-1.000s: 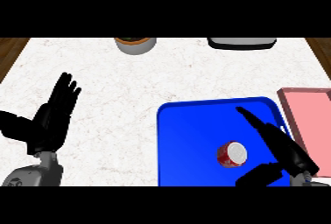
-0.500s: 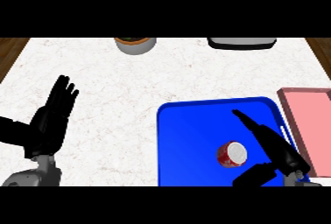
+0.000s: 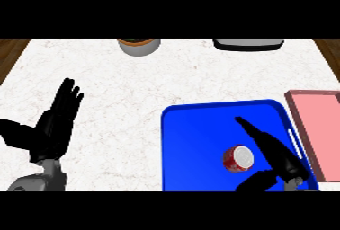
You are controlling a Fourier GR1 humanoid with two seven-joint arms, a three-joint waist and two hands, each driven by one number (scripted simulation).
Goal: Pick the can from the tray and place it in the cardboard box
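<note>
Head view: right hand (image 3: 279, 155) over the near right part of the blue tray (image 3: 199, 134), fingers straight and stretched toward the far left, thumb spread out low at the near edge, nothing held. Just left of that hand, the can (image 3: 238, 158), red-sided with a pale round top, lying within the tray's near right area, close beside the fingers; contact not clear from this angle. Tray itself resting on the white speckled worktop (image 3: 166, 76), right of centre, with its near edge running out of view.

Left hand (image 3: 54, 128) at the near left, resting open above the worktop, fingers straight and pointing away, thumb out to the left, well apart from the tray.

Right of the tray, the pink box (image 3: 319, 130), open-topped, standing just beside the tray's right rim and cut by the picture's right edge.

Along the far edge of the worktop, a grey round pot (image 3: 139, 45) with brown contents near the centre left, and a dark flat object with a pale top (image 3: 248, 43) toward the far right, both partly cut off.
</note>
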